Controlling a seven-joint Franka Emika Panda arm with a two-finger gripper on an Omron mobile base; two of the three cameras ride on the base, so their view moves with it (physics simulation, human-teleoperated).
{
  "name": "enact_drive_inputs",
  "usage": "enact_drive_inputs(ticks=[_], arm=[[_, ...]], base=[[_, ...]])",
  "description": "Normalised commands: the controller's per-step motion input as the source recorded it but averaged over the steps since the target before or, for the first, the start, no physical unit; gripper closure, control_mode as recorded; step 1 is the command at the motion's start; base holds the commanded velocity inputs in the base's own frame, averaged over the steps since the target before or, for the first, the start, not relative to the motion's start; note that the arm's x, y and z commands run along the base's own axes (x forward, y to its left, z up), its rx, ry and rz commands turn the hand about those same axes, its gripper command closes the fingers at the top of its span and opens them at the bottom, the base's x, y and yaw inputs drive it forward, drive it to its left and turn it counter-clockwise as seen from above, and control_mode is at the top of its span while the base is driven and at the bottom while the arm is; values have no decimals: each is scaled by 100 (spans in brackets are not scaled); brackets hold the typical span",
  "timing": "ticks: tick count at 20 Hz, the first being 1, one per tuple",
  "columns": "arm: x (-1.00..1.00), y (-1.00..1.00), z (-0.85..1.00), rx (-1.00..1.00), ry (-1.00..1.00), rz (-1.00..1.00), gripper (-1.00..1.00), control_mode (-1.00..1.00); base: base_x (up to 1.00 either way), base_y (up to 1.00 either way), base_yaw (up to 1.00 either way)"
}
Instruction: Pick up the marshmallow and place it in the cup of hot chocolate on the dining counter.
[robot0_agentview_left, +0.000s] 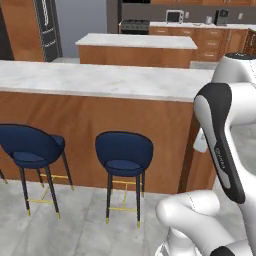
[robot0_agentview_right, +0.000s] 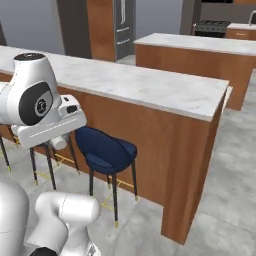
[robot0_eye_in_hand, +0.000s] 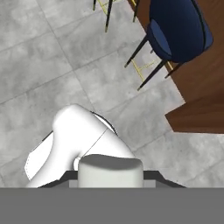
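Over grey floor tiles (robot0_eye_in_hand: 52, 65), just off the dining counter (robot0_eye_in_hand: 201, 100) end, hung pointing down with gripper (robot0_eye_in_hand: 110, 176) pinched narrow on what looked like the marshmallow (robot0_eye_in_hand: 110, 168), probably held clear of the navy stool (robot0_eye_in_hand: 177, 30) for carrying up to the marble top.

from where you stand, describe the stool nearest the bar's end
Find the long raised bar with white marble top and brown wood sides. Navy padded stools on thin dark legs line its front; this one is last, beside the wood end panel.
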Motion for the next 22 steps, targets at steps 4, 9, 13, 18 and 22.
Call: enact_drive_inputs(ticks=[4, 9, 13, 18, 22], arm=[[0, 0, 0, 0, 0, 0, 100, 100], [0, 0, 0, 0, 0, 0, 100, 100], [0, 0, 0, 0, 0, 0, 100, 100], [0, 0, 0, 0, 0, 0, 100, 100], [0, 0, 0, 0, 0, 0, 100, 100]], base=[[35, 100, -27], [34, 100, -25], [33, 100, -24], [33, 100, -23], [21, 100, -22]])
